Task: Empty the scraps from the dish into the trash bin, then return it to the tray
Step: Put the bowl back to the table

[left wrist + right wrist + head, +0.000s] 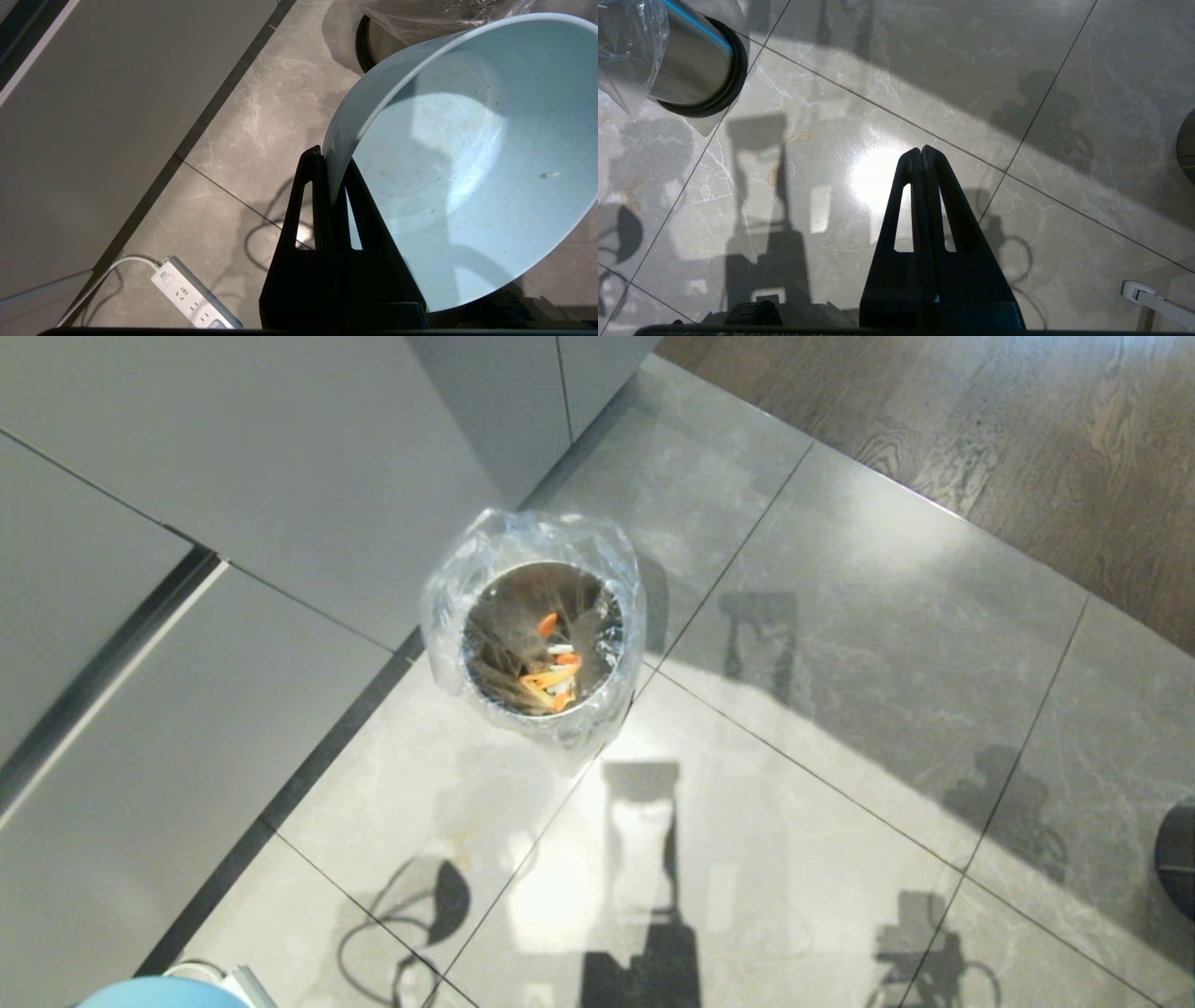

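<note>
The emptying step looked finished: the scraps (pixel 551 674) lay inside the bin (pixel 533 637), which stood on the floor tiles beside the grey cabinet front. The left pincer (pixel 332 156) was pinching the rim of the dish (pixel 467 154), held near the bin; it was bare but for a white speck and smears. The right pincer (pixel 922 151) hung pressed together over the floor, holding nothing. The next move would be carrying the dish back to the tray, which was in no view. In the head view only a cut-off sliver of the dish showed.
</note>
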You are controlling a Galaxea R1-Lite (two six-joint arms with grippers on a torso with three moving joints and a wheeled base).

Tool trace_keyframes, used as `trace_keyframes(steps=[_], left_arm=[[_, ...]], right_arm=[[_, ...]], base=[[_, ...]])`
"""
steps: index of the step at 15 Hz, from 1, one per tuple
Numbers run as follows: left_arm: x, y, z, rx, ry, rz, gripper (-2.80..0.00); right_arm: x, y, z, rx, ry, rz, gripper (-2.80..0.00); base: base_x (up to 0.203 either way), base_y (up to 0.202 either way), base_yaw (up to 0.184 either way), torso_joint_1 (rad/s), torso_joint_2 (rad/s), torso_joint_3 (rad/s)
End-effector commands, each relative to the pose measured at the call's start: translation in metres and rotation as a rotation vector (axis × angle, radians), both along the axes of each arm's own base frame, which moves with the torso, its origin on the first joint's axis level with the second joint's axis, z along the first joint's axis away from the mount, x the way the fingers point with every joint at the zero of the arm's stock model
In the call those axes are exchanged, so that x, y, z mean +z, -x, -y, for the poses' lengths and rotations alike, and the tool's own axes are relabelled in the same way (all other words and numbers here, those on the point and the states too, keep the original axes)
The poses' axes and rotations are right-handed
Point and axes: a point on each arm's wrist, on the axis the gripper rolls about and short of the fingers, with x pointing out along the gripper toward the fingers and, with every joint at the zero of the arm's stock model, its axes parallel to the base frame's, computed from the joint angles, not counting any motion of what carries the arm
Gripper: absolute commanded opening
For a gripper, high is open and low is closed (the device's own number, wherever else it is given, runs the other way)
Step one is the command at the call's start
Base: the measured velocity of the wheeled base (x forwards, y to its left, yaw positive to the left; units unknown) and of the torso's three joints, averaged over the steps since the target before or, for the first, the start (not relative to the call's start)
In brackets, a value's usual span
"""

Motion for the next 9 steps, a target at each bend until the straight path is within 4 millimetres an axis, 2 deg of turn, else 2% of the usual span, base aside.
trace_keyframes(steps=[1,9], left_arm=[[0.0001,0.0000,0.0000,0.000,0.000,0.001,-2.80],[0.0001,0.0000,0.0000,0.000,0.000,0.001,-2.80]], right_arm=[[0.0003,0.0001,0.0000,0.000,-0.001,0.002,-2.80],[0.0002,0.0001,0.0000,-0.001,-0.001,0.001,-2.80]], base=[[0.000,0.000,0.000,0.000,0.00,0.000],[0.000,0.000,0.000,0.000,0.00,0.000]])
